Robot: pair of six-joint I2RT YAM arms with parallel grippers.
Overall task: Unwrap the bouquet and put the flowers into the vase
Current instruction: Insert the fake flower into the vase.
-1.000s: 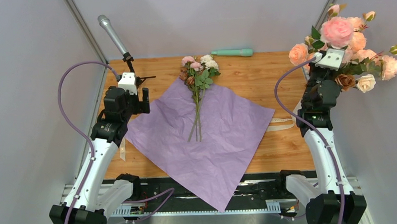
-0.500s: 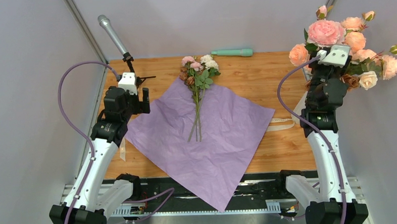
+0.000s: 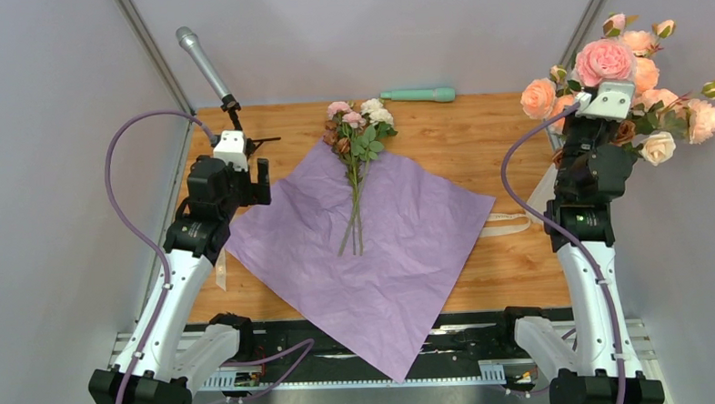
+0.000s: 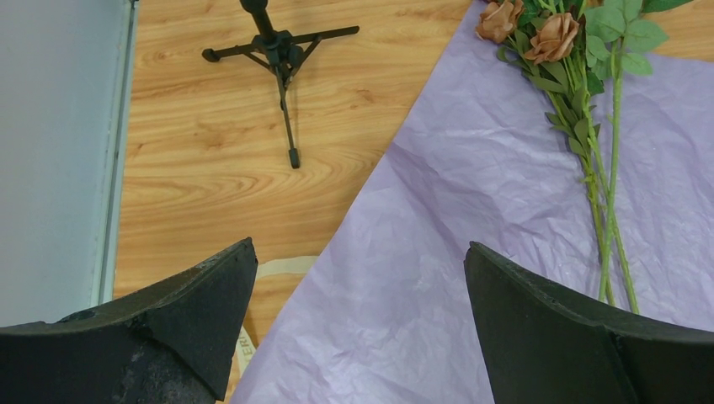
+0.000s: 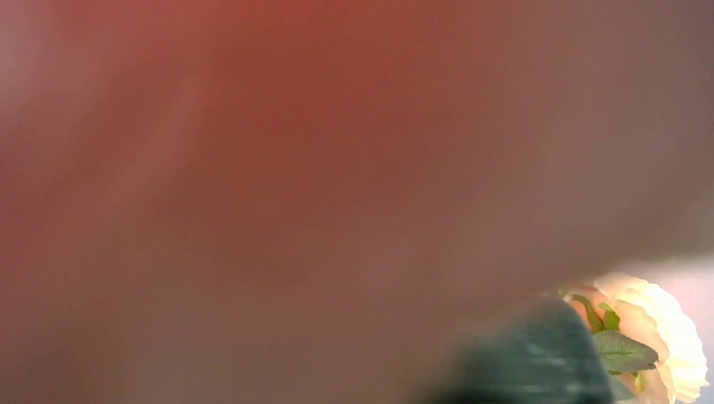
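Observation:
The bouquet lies unwrapped: its lilac crinkled paper (image 3: 374,247) is spread flat on the wooden table. The flowers (image 3: 356,129), small pink, white and brown roses on thin green stems (image 4: 602,194), rest on the paper's far corner. My left gripper (image 3: 251,175) (image 4: 362,252) hangs open above the paper's left edge, with nothing between its fingers. My right gripper (image 3: 617,129) is raised at the far right, buried among large peach-orange roses (image 3: 644,71); its fingers are hidden, and a blurred bloom fills the right wrist view. The vase is out of view.
A mint-green cylinder (image 3: 419,95) lies at the table's far edge. A microphone on a small black tripod (image 4: 278,50) stands at the back left. Cream ribbon lies loose beside the paper on the right (image 3: 510,223) and on the left (image 4: 282,268).
The right arm has lifted and shifted toward the back within the peach-orange roses, and those blooms have swayed. The left arm, the paper and the small flowers have not moved.

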